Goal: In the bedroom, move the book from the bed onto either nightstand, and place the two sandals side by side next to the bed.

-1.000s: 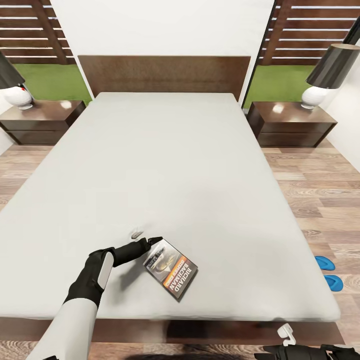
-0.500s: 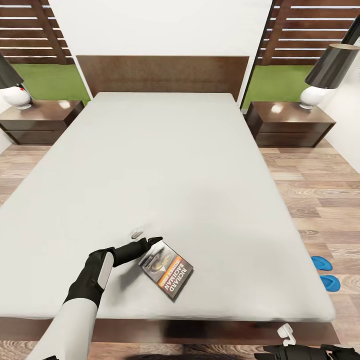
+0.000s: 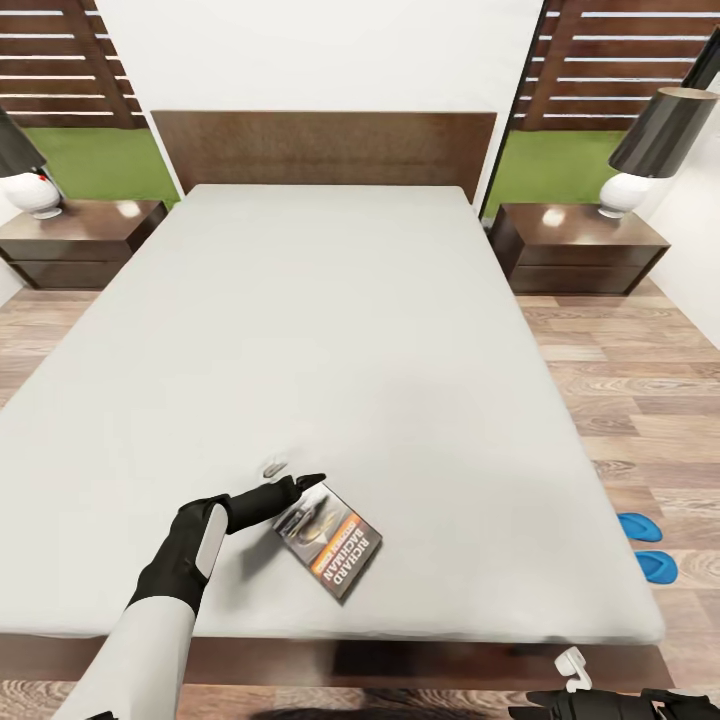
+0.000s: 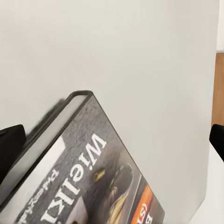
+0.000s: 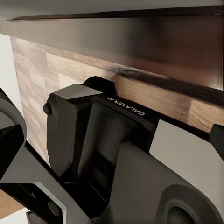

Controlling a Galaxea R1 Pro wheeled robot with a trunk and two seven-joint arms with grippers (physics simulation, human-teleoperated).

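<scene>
The book (image 3: pixel 328 540) lies flat on the bed's pale mattress (image 3: pixel 330 330) near the foot edge, dark cover up with an orange band. My left gripper (image 3: pixel 292 474) is open just at the book's far-left corner, low over the mattress. In the left wrist view the book (image 4: pixel 93 182) sits between the spread fingertips (image 4: pixel 8 144). Two blue sandals (image 3: pixel 640 527) (image 3: pixel 658 567) lie on the floor right of the bed, close together. My right gripper (image 3: pixel 575 685) hangs open below the foot of the bed frame.
A nightstand (image 3: pixel 85 240) stands left of the headboard and another nightstand (image 3: pixel 580 245) right of it, each with a dark-shaded lamp (image 3: pixel 655 150). Wood-plank floor (image 3: pixel 630 380) runs along both sides of the bed. In the right wrist view, the bed frame's dark wood (image 5: pixel 140 42) is close.
The whole picture has shifted slightly left, so the camera moved. The book now lies a little closer under my left gripper's fingers. The right gripper holds the same place.
</scene>
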